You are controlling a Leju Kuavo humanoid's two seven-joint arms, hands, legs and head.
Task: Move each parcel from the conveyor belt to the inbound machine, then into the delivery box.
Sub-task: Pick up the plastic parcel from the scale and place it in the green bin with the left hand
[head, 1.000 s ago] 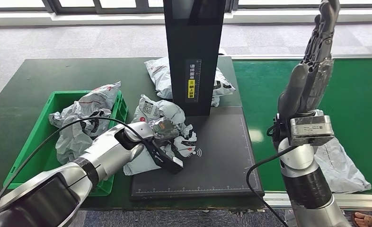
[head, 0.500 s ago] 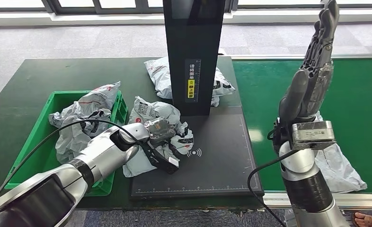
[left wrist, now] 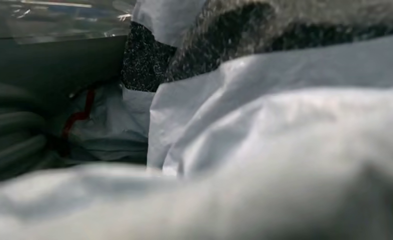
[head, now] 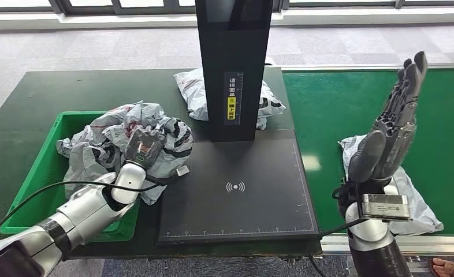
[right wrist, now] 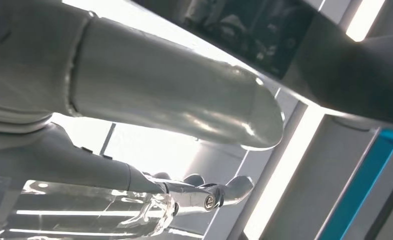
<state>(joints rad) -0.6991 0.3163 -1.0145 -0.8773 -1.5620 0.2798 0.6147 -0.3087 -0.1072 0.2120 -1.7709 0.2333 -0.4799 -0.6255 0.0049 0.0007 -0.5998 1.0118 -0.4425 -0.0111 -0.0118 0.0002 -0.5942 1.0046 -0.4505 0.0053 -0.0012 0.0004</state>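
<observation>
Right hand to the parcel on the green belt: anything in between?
Nothing visible. The right hand is raised with fingers spread, holding nothing, directly over the crumpled grey plastic parcel on the green conveyor belt. Only open air separates them; the parcel's upper side lies partly behind the hand and wrist.

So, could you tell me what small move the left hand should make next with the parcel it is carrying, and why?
Probably it should move further left, over the box, before letting go. The left hand holds a crumpled grey parcel above the edge of the green delivery box, which already holds parcels, while the scanner plate lies bare. The right hand is raised with nothing in it, above another parcel on the belt.
</observation>
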